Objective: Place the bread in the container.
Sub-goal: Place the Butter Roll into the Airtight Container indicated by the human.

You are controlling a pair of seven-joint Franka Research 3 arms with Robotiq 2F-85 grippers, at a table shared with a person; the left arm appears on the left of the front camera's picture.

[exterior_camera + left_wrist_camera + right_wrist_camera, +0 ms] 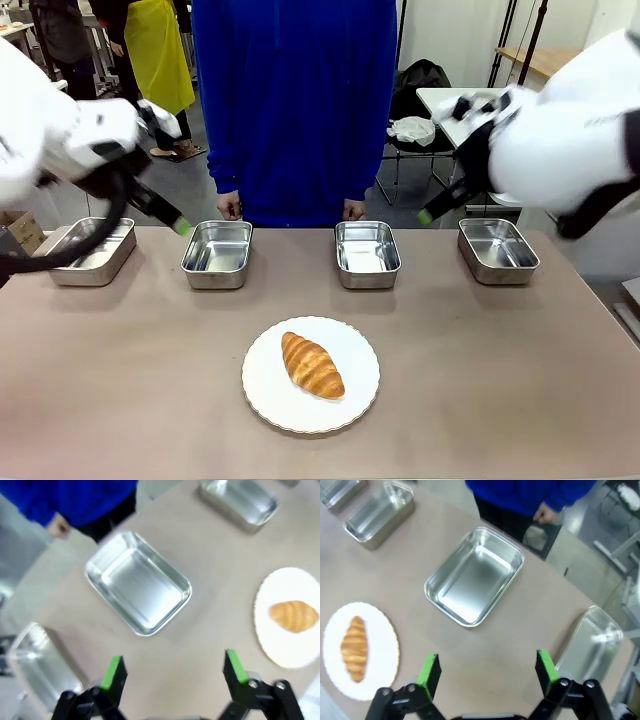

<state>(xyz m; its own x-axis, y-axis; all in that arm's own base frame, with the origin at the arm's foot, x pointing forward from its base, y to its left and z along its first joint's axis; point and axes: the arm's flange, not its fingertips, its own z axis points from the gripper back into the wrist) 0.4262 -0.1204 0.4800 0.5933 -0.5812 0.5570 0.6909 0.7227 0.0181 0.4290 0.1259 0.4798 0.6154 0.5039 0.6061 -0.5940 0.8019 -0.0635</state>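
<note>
— Bread (312,365) sits on the white plate (270,395), at the front of the counter (120,380). And the jaws?
— Left jaws and right jaws both hang wide apart, up by the four pans (215,272).

1. Legible texts, labels, brands, numbers, signs: none can be read (front and both wrist views).
2. A faint grey marking is noted on the right arm's white casing (598,122) (too small and blurred to be read).
</note>
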